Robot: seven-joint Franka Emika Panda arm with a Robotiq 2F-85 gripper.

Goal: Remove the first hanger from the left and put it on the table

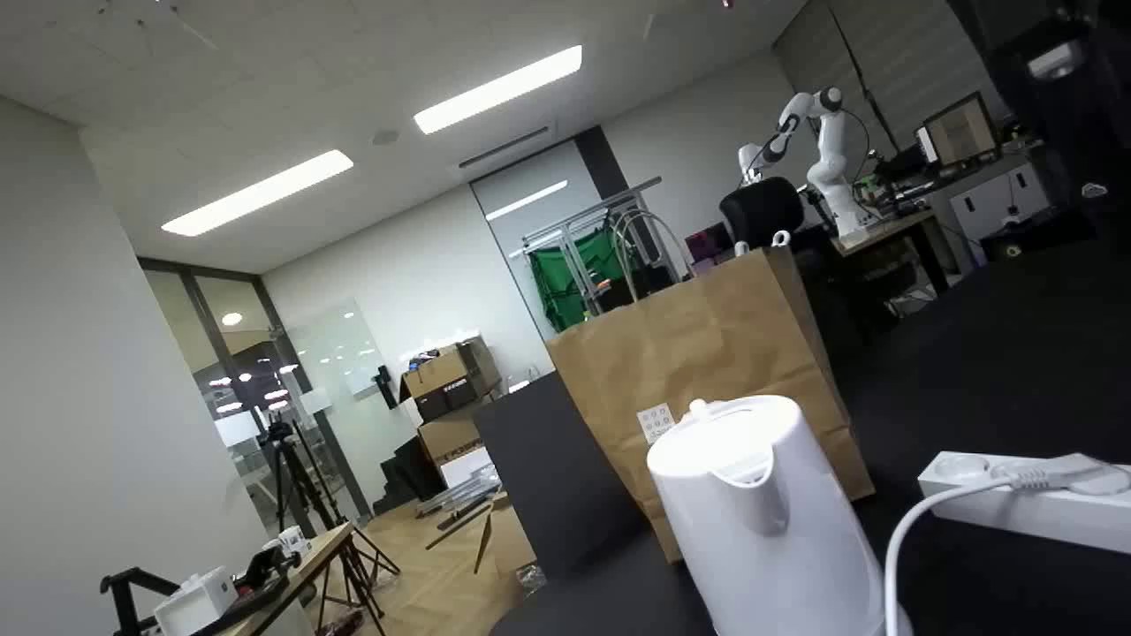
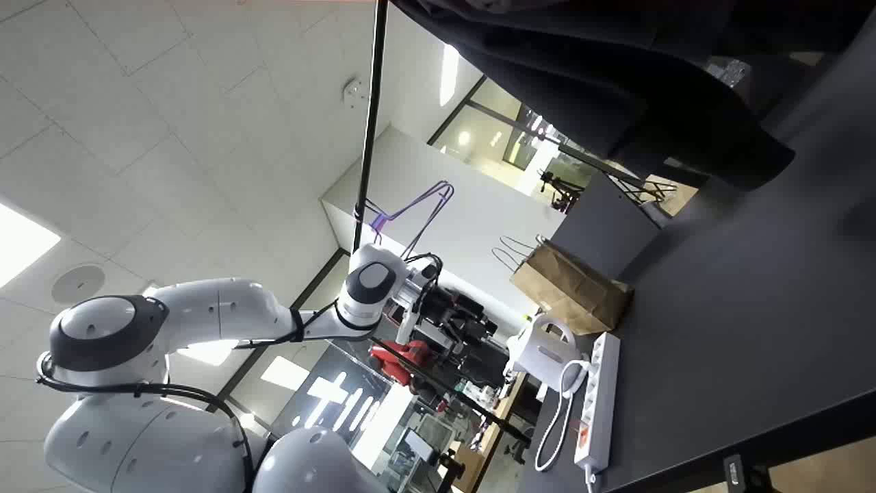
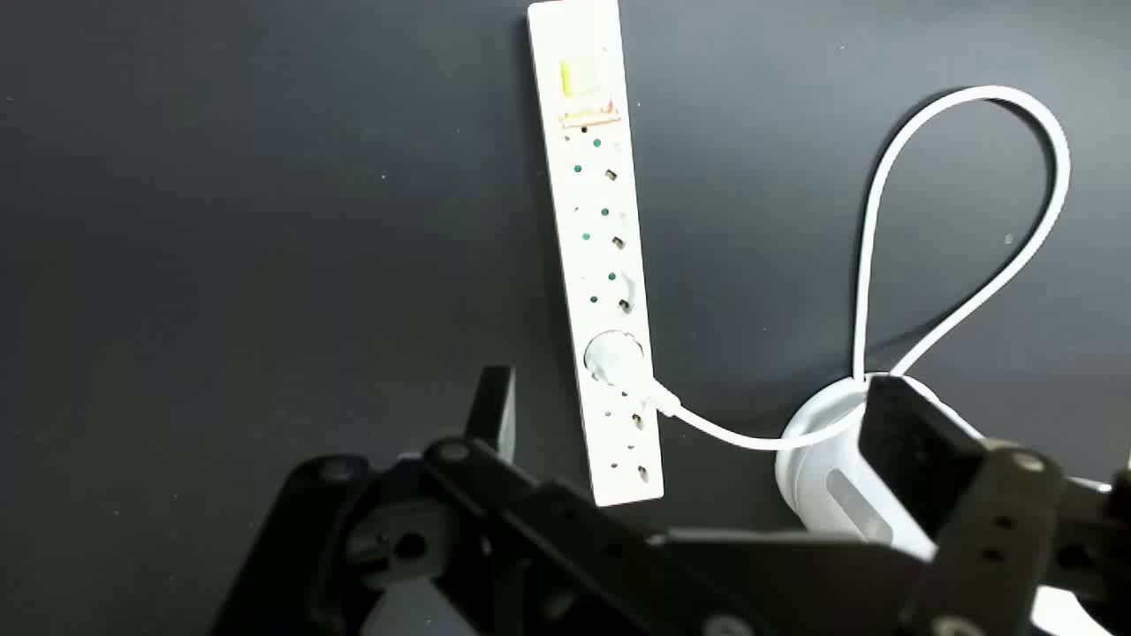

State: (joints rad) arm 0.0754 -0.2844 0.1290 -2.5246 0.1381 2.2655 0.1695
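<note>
Purple-pink thin outlines of hanger rod (image 2: 379,222) hang from a black pole in an exterior view, partly overlapping, so I cannot tell how many there are; their lower part in that picture passes behind the robot's wrist. The black table (image 2: 691,315) spreads across the right of that same view and fills the background of the wrist view. My gripper (image 3: 694,415) stands open over the tabletop, its two black fingers (image 3: 491,408) wide apart with nothing gripped. In an exterior view the gripper (image 2: 472,327) is apart from the hanger outlines.
A white kettle (image 2: 547,352), a brown paper bag (image 2: 575,287) and a white power strip (image 2: 599,404) stand on the table. The kettle's white cord (image 3: 870,247) loops over the tabletop. The black pole (image 2: 371,130) runs near the arm. Someone in dark clothing (image 2: 636,89) is close to the table.
</note>
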